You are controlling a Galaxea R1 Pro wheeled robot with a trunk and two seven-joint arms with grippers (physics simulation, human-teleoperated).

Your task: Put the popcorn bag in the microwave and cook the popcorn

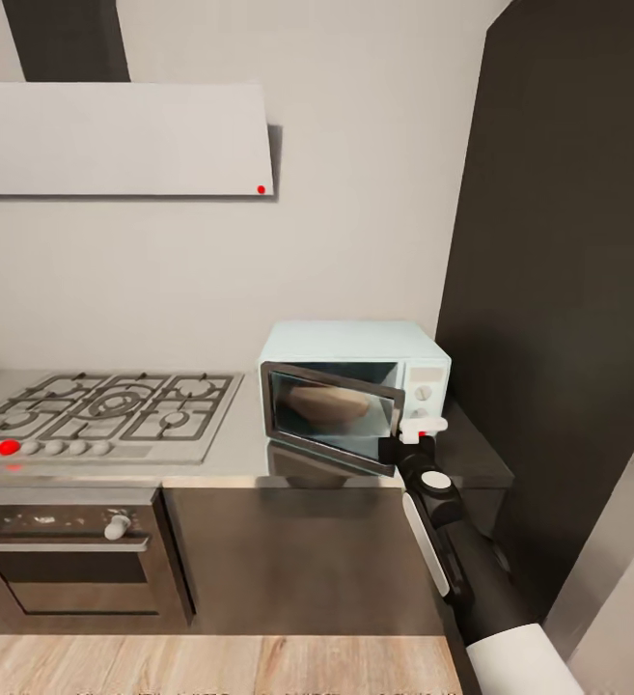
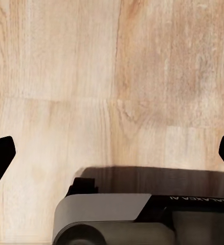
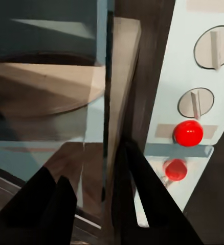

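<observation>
Pale grey kitchen wall backs a long glossy grey metallic countertop (image 1: 230,454), seen from the robot's head camera. At nine o'clock on the slab sits a grey gas hob with black grates (image 1: 104,405), a red light glowing on its front strip, above a dark oven with a round knob (image 1: 75,560). A flat grey extractor hood (image 1: 114,140) hangs at eleven o'clock, and a tall dark cabinet panel (image 1: 567,290) fills the three o'clock side.

Just right of centre stands the small pale mint-blue microwave with a grey-framed dark glass door and white knob panel (image 1: 355,343), its door (image 1: 331,417) swung partly open. Through the glass a tan rounded shape shows inside; whether it is the popcorn bag cannot be told.

From five o'clock the black-and-white right arm reaches up to the door's free edge, where the right gripper (image 1: 405,446) meets it. In the right wrist view the right gripper's black fingers (image 3: 153,204) stand apart astride the door's edge, touching or not is unclear; two white knobs and a red button (image 3: 188,133) lie beyond.

The left gripper (image 2: 112,153) hangs over light wooden floor planks (image 2: 112,66), its dark fingertips spread wide at either edge of the left wrist view.
</observation>
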